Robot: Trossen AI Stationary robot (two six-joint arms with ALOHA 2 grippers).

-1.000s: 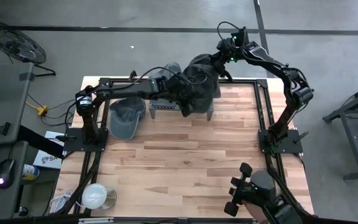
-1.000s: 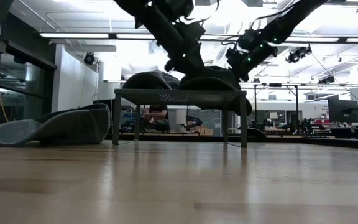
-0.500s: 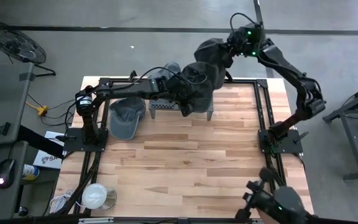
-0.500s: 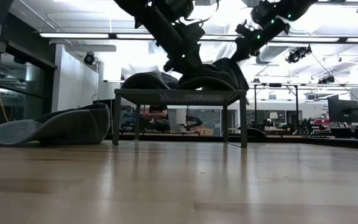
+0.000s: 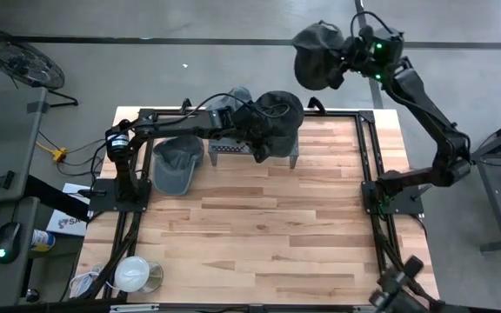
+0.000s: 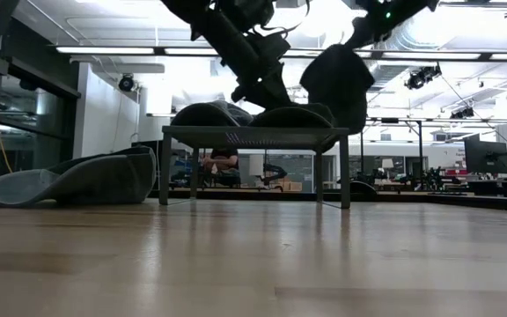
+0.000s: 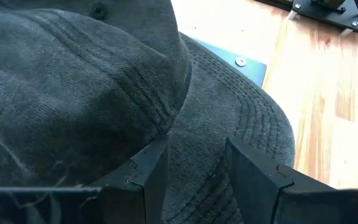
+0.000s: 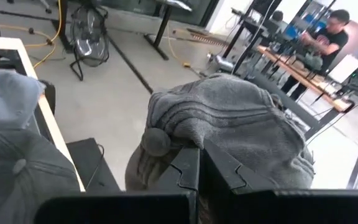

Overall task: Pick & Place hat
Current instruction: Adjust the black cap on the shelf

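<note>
The worktop [image 5: 259, 226] is mostly bare wood, with a small rack [image 5: 233, 154] near its far edge and a spare cap [image 5: 174, 163] lying off to one side of it. The right arm is stretched way out past that far edge, and its end effector [image 5: 348, 59] is clenched on a dark hat [image 5: 318, 54], which hangs off the fingers out over the floor, clear of the worktop. In the right wrist view the fingers [image 8: 194, 167] are pinched on the crown fabric, so the grip looks like a fold of cloth, not much else.

The left end effector [image 5: 252, 130] sits down on another hat [image 5: 278, 122] on the rack, jaws partly apart and straddling the spot where crown meets brim.

Looks like the carry phase. To do it well, the right arm probably wants to swing slow, since a floppy hat held by a pinch can swing or slip. Keep it high enough to clear the rack and left arm.
</note>
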